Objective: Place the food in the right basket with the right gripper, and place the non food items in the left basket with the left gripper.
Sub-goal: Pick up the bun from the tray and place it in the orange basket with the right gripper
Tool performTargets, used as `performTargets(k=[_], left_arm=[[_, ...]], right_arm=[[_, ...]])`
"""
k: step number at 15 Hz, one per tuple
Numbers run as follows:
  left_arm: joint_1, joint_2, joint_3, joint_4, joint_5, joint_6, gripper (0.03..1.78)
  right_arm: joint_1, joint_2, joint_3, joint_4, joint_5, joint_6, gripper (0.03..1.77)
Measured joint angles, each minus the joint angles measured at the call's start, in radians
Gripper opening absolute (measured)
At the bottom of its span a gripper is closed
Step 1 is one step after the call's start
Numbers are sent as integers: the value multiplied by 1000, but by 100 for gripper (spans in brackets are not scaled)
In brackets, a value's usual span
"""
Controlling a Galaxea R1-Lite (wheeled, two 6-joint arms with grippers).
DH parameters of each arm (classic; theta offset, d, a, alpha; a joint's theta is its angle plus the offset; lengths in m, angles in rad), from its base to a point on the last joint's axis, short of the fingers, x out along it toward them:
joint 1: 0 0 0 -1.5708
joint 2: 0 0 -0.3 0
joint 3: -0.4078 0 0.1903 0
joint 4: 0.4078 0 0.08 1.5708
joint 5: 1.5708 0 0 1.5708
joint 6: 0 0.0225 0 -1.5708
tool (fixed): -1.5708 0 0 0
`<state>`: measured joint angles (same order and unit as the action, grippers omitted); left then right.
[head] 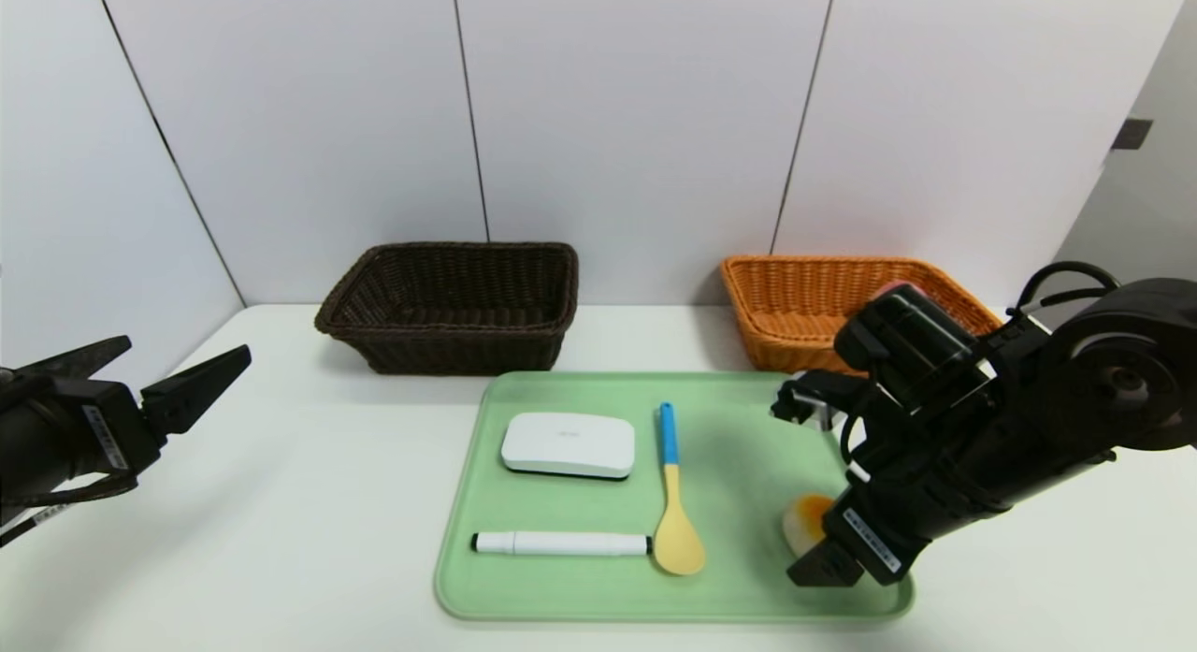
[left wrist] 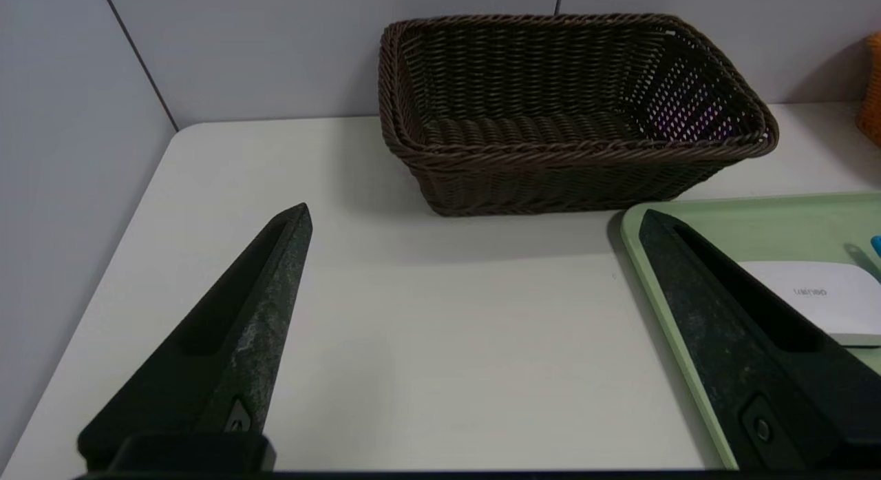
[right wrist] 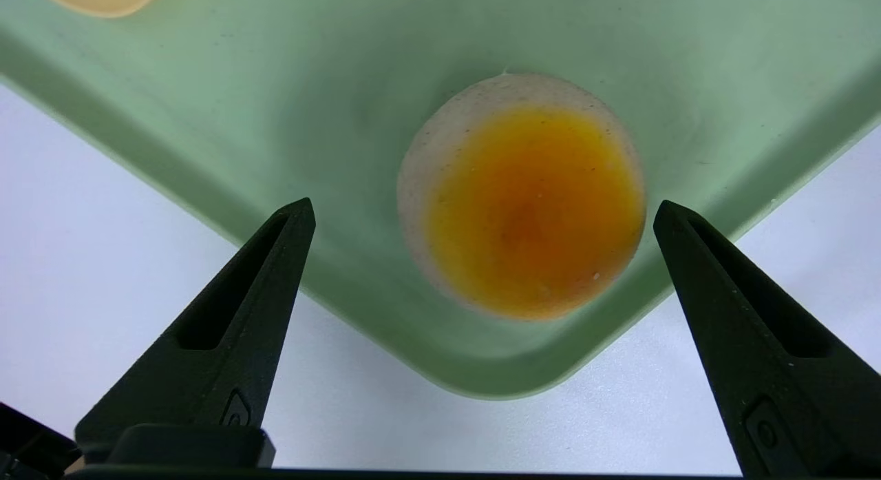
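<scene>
White table [head: 309, 540] under pale wall panels, green tray [head: 748, 446] lying front and centre. Behind it, dark brown basket [head: 454, 306] on the left and orange basket [head: 823, 301] on the right, well apart, both against the wall. On the tray: white box [head: 568, 444], with a marker [head: 559, 543] lying crosswise nearer the front edge, and just beside both, a yellow spoon [head: 675, 502] with its blue handle pointing toward the baskets. Over at the tray's front right corner, cream bun [right wrist: 523, 197] with orange top, sitting alone. Tilted steeply down right above it, right gripper [right wrist: 482, 211], fingers spread wide either side of the bun, touching nothing. Off at the left edge over bare table, left gripper [left wrist: 475, 218], level, fingers wide apart too, aimed toward the dark basket, holding nothing. Peach in the orange basket, mostly hidden behind the right gripper.
</scene>
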<state>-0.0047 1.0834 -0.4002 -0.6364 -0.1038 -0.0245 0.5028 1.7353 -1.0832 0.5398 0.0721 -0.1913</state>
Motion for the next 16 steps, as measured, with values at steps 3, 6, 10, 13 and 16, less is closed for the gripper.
performTargets(k=[3, 6, 10, 13, 16], left_arm=[[-1, 30, 11, -31, -1, -1, 169], [0, 40, 11, -31, -1, -1, 169], [0, 44, 6, -30, -1, -1, 169], [0, 44, 5, -30, -1, -1, 169], [0, 44, 6, -30, 0, -1, 169]], right_arm=[[-5, 13, 1, -26, 1, 2, 170], [-8, 22, 2, -32, 9, -1, 170], [-11, 30, 7, -31, 4, -8, 170], [-9, 30, 15, -31, 3, -16, 171], [-9, 26, 16, -32, 3, -21, 171]])
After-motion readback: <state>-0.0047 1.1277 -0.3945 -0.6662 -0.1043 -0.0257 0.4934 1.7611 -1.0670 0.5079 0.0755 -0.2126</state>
